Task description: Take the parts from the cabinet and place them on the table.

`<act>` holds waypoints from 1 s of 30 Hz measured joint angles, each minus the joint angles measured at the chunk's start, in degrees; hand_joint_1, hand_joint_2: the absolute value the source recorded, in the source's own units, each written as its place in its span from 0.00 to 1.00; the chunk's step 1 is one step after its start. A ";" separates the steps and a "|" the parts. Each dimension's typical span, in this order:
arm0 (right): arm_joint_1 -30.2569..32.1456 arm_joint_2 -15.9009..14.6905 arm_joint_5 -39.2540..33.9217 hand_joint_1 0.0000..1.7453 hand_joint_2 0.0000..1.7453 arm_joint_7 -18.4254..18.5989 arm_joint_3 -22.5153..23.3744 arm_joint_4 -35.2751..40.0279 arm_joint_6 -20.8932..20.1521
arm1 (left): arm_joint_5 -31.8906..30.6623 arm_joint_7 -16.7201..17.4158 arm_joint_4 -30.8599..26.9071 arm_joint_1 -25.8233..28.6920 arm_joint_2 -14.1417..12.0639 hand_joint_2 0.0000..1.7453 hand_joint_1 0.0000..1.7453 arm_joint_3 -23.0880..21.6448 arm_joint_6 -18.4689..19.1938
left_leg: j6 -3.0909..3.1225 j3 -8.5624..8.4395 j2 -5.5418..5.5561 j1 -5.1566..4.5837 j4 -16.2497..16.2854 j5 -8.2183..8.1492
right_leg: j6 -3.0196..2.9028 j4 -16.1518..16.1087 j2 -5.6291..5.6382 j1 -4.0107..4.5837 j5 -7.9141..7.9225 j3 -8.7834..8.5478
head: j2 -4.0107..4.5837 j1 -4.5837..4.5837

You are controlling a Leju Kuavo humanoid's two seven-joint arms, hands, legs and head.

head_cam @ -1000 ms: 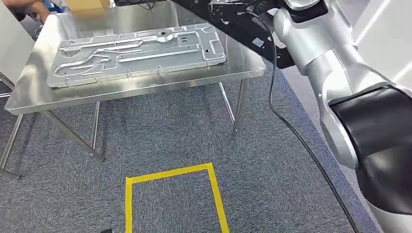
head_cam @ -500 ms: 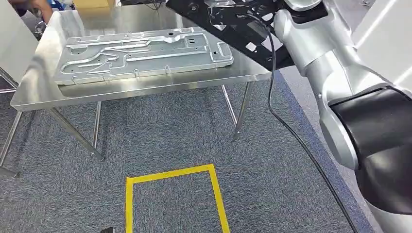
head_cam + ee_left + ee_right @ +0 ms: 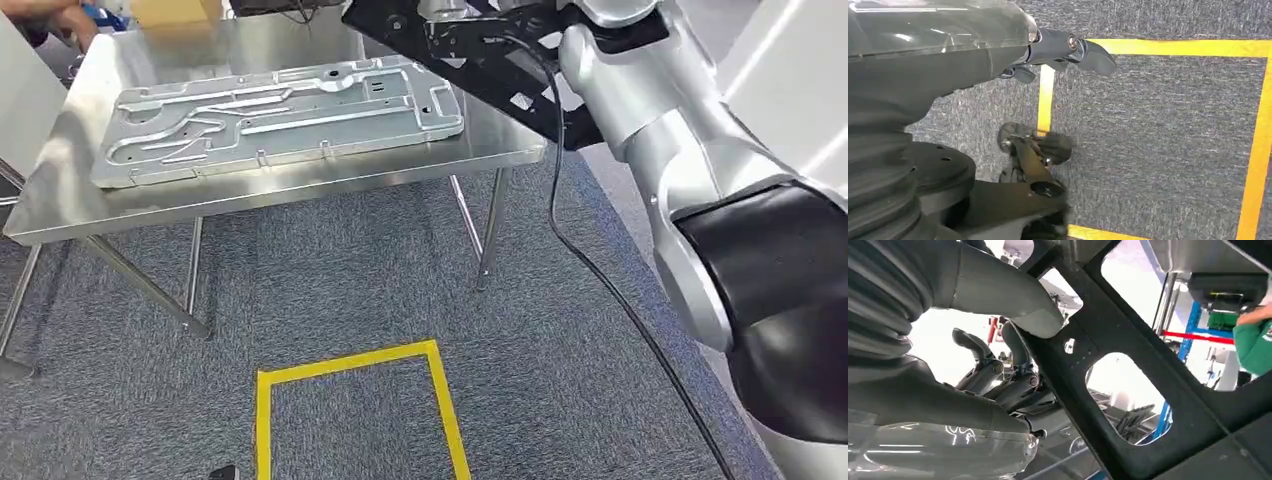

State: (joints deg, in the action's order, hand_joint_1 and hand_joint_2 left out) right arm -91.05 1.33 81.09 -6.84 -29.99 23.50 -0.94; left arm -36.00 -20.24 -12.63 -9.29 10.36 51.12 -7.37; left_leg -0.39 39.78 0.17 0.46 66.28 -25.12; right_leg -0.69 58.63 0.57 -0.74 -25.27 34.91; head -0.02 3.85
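Steel table (image 3: 300,185) bears silver panel (image 3: 280,115) — right hand (image 3: 998,375) grips black part (image 3: 470,50).

Industrial workshop or robot test floor. Evidence: stainless-steel work table (image 3: 300,190) on tubular legs carrying a stamped metal panel (image 3: 280,115); grey carpet tiles (image 3: 350,290) marked with a yellow tape rectangle (image 3: 440,400); blue steel racking (image 3: 1188,340) and a red barrier strip (image 3: 1203,336) behind.

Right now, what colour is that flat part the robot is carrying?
Black, with cut-out holes. The black part shows best in the right wrist view, gripped by the right hand.
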 joint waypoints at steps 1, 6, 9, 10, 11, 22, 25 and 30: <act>-0.05 0.15 0.00 1.00 1.00 0.00 0.00 0.00 -0.02 | 0.15 0.00 0.00 0.01 -0.02 1.00 0.00 0.00 -0.02 | 0.45 -2.23 0.00 -0.05 -5.19 2.53 | 0.18 -0.03 0.00 0.02 -0.26 -0.33 | 0.00 0.00; -0.08 0.48 -0.02 1.00 1.00 -0.09 -0.04 -0.02 -0.13 | 0.70 -0.04 0.00 0.00 -0.07 1.00 0.00 0.04 -0.04 | 1.64 -3.73 0.12 -0.52 -7.70 1.26 | 1.69 -0.47 -0.03 0.25 -0.54 -0.55 | 0.00 0.00; -0.37 0.59 -0.02 1.00 1.00 -0.20 -0.07 0.09 -0.11 | 0.76 -0.17 0.00 -0.03 -0.04 1.00 0.00 0.11 -0.02 | 2.59 -4.73 0.02 -0.13 -8.68 1.31 | 2.08 6.46 -0.25 0.14 -4.39 2.71 | 0.00 -0.02; -0.29 0.66 -0.02 1.00 1.00 -0.35 -0.09 0.07 -0.09 | 0.81 -0.17 0.00 -0.08 -0.02 1.00 0.00 0.11 -0.02 | 2.79 -4.89 0.01 -0.17 -8.67 1.13 | 2.23 11.25 -0.25 0.06 -6.14 5.32 | 0.00 -0.02; -0.08 0.65 -0.02 1.00 1.00 -0.35 -0.09 -0.02 -0.11 | 0.79 -0.17 0.00 -0.11 -0.02 1.00 0.00 0.11 0.02 | 2.90 -4.99 0.02 -0.19 -8.65 0.96 | 2.35 15.38 -0.26 0.00 -7.39 7.72 | 0.00 -0.02; 0.44 0.94 -0.13 1.00 1.00 -0.41 -0.33 -0.15 0.04 | 1.03 -0.20 0.00 0.06 -0.09 1.00 0.00 0.26 0.00 | 0.84 -6.32 0.42 -0.48 -8.33 -1.98 | 0.43 -0.47 -0.28 -0.23 2.05 2.30 | 0.00 0.00; 0.35 1.31 -0.13 1.00 1.00 -0.42 -0.37 -0.17 0.15 | 1.29 -0.31 0.00 0.02 -0.07 1.00 0.00 0.35 0.02 | 0.00 -1.69 0.17 -0.01 2.40 -6.42 | -0.31 -0.97 -0.25 -0.22 1.42 1.29 | 0.00 0.00; 1.54 1.88 -0.13 1.00 1.00 -0.33 -0.55 -0.37 0.33 | 1.81 -0.39 0.00 0.31 -0.07 1.00 0.00 0.77 0.00 | -0.34 1.42 0.16 0.17 3.53 -1.80 | -0.13 -0.79 -0.06 -0.08 -0.39 -0.95 | 0.00 0.00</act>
State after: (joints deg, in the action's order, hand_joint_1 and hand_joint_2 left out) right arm -89.51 3.21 80.96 -7.17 -30.53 23.12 -0.61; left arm -34.18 -20.63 -12.63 -8.98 10.29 51.89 -7.37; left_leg -0.73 41.20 0.32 0.63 69.81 -26.92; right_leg -0.82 57.84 0.51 -0.82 -25.66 33.96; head -0.02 3.85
